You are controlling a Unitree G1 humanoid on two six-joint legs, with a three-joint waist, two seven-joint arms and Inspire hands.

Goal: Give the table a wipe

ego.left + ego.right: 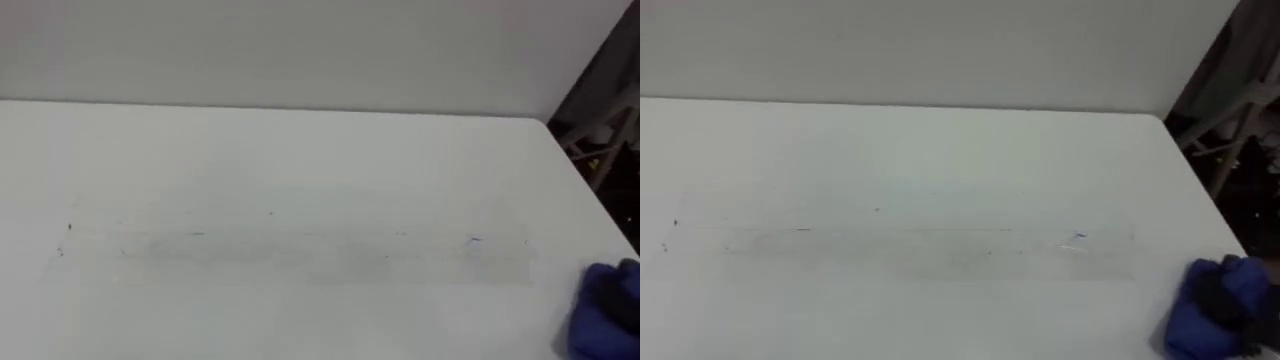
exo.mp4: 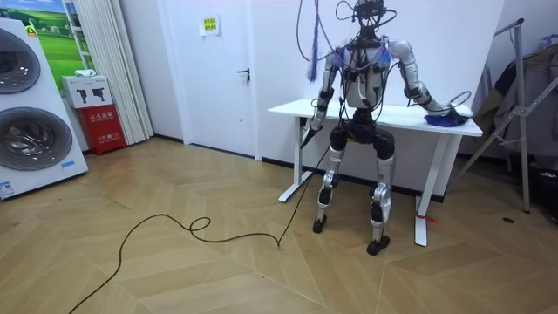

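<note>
the white table (image 1: 300,170) takes most of the eye views, and its top is bare except for faint grey marks (image 1: 300,245) in a long band across the middle, with a few small dark specks at the left end of the band. behind the table is a plain pale wall (image 1: 300,50), close to the far edge. at the upper right of the eye views, past the table corner, a metal frame (image 1: 600,145) stands in a dark space beside the table. nothing lies between the marks and the blue cloth (image 1: 1215,315), which sits bunched up at the lower right of the eye views, on the table near its right edge. in the room view the robot stands at the long side of the table with its back to the camera, facing the wall. its right arm reaches out to the room view's right, and the right hand (image 2: 446,111) is at the cloth on the end of the table; the cloth covers much of it, so i cannot tell if it grasps the cloth or only rests there. the left hand (image 2: 311,125) hangs low by the table edge at the room view's left, too small to tell if it is clenched or loose. far at the room view's left are two washing machines (image 2: 26,113), a red box (image 2: 103,122) and a white door (image 2: 218,78).
</note>
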